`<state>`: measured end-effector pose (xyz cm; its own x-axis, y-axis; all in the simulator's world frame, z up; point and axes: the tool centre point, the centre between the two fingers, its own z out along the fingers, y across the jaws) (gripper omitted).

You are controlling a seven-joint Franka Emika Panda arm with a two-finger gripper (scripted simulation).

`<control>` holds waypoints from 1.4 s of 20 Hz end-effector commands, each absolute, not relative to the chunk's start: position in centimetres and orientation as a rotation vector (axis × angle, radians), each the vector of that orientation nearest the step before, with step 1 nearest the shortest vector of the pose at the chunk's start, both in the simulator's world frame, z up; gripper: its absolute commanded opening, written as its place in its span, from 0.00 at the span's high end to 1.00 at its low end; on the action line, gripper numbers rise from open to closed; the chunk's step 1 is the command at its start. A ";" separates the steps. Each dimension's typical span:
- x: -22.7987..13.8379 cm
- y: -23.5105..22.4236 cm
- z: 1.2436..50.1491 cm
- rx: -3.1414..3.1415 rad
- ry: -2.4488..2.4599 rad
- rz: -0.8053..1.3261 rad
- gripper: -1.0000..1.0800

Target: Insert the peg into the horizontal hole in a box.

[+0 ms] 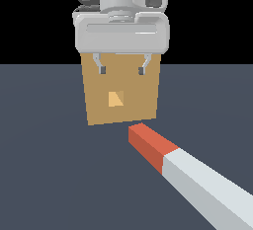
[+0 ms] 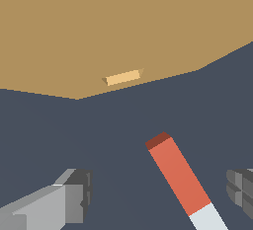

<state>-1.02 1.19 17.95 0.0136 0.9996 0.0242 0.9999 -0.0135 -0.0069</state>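
Hovering with fingers spread, the gripper [image 1: 122,69] holds nothing; the peg [image 1: 192,172] lies near the box [image 1: 122,91]

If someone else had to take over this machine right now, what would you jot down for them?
Gripper: open, holding nothing, raised in front of the box.
Peg: lying on the floor, red end pointing toward the box, stopping short of it, not lined up with the hole.
Box: upright, hole empty.
Done: nothing yet; peg not grasped.
Left: lower onto the peg, close on it, lift, align the tip with the hole, push it in.
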 end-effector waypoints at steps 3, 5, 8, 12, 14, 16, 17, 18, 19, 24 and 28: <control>-1.0 1.1 17.9 -2.219 -2.193 -0.019 0.04; -0.9 0.9 17.8 -2.213 -2.199 -0.019 0.04; -0.8 0.4 17.5 -2.198 -2.215 -0.018 0.04; -0.4 -0.6 16.9 -2.164 -2.249 -0.017 0.04; -0.1 -1.4 16.4 -2.141 -2.273 -0.017 0.04; 0.3 -2.2 15.9 -2.114 -2.300 -0.016 0.04; 0.5 -2.7 15.7 -2.098 -2.314 -0.015 0.04; 0.7 -3.2 15.4 -2.081 -2.330 -0.015 0.04; 1.0 -3.7 15.0 -2.063 -2.347 -0.014 0.04; 2.6 -6.6 13.2 -1.960 -2.438 -0.011 0.04; 4.2 -8.9 11.7 -1.868 -2.513 -0.008 0.04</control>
